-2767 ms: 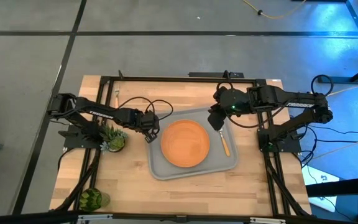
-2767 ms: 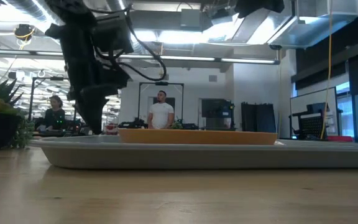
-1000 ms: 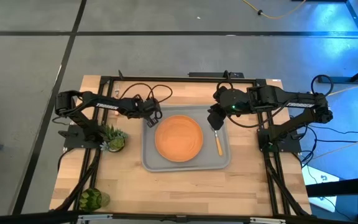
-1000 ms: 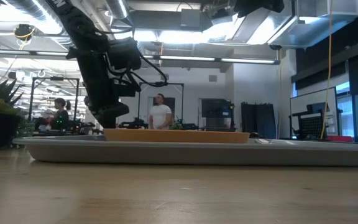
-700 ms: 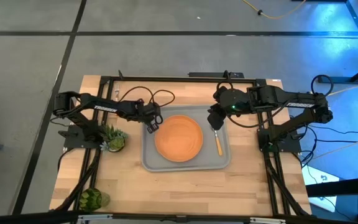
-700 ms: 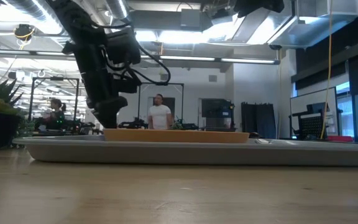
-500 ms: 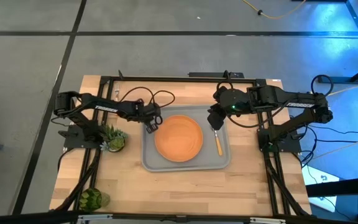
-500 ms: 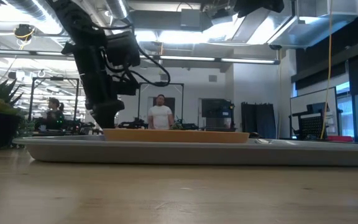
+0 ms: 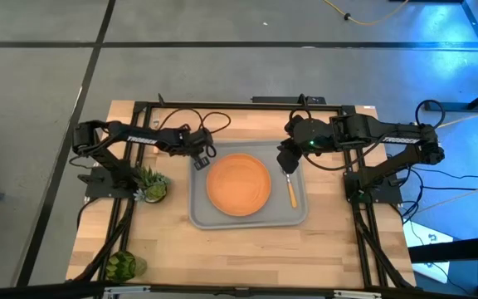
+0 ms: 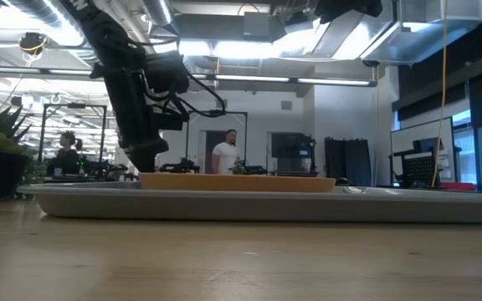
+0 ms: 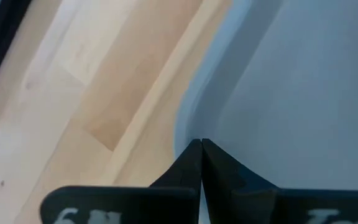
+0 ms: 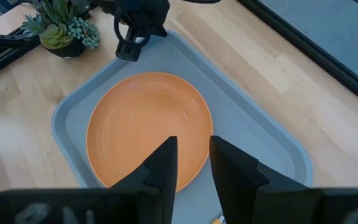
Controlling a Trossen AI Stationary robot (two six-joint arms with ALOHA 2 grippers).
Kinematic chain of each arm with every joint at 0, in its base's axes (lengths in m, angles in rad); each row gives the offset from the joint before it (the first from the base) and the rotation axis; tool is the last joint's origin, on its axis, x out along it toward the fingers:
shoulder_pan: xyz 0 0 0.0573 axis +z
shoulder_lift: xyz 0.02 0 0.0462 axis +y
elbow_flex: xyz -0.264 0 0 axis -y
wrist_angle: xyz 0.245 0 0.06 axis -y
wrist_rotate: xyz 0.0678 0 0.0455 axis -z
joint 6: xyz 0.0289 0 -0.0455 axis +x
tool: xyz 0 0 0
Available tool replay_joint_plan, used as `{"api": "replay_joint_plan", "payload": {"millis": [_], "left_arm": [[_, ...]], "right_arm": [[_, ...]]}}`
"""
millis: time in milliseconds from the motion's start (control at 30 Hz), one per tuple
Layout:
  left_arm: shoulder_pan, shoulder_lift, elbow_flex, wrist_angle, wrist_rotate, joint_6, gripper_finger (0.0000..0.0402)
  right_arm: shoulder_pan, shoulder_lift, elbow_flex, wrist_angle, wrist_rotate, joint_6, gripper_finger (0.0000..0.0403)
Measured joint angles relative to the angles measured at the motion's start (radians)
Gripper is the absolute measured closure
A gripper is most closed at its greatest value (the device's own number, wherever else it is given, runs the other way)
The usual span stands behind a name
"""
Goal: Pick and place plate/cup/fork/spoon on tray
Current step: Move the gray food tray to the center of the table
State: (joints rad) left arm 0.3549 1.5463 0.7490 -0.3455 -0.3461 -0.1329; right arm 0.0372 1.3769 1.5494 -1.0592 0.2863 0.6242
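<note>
Grey plastic defines the work area: the tray (image 9: pixel 197 212) lies at the table's centre, squared to the table edges, whereas a few seconds ago it sat skewed and further toward 4 o'clock. The left gripper (image 9: pixel 202 158) sits at the tray's 10 o'clock corner; in the left wrist view its fingers (image 11: pixel 191 163) are pressed together over the rim with nothing visible between them, so it reads as closed on nothing. Over the last second this arm has only shifted slightly at that corner. The plate (image 9: pixel 238 184) rests flat inside the tray, a little toward 9 o'clock of its middle. An orange-handled utensil (image 9: pixel 291 190) lies in the tray just beside the plate at 3 o'clock; its head is hidden under the right gripper (image 9: pixel 286 161), so fork or spoon cannot be told. The right gripper hovers over the tray's 1 o'clock corner with its fingers (image 12: pixel 160 163) parted and empty, unchanged throughout. Another plant (image 9: pixel 122 267) stands well apart at the table's 7 o'clock corner, beyond the potted plant (image 9: pixel 150 184). Judged from this layout, the repositioning appears complete; one utensil remains to be placed.
</note>
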Motion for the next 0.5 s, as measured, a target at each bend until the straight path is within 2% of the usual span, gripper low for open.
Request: {"api": "replay_joint_plan", "payload": {"millis": [500], "left_arm": [[0.041, -0.009, 0.000, 0.062, -0.010, 0.006, 0.0401]], "right_arm": [[0.000, 0.000, 0.000, 0.000, 0.000, -0.001, 0.0304]]}}
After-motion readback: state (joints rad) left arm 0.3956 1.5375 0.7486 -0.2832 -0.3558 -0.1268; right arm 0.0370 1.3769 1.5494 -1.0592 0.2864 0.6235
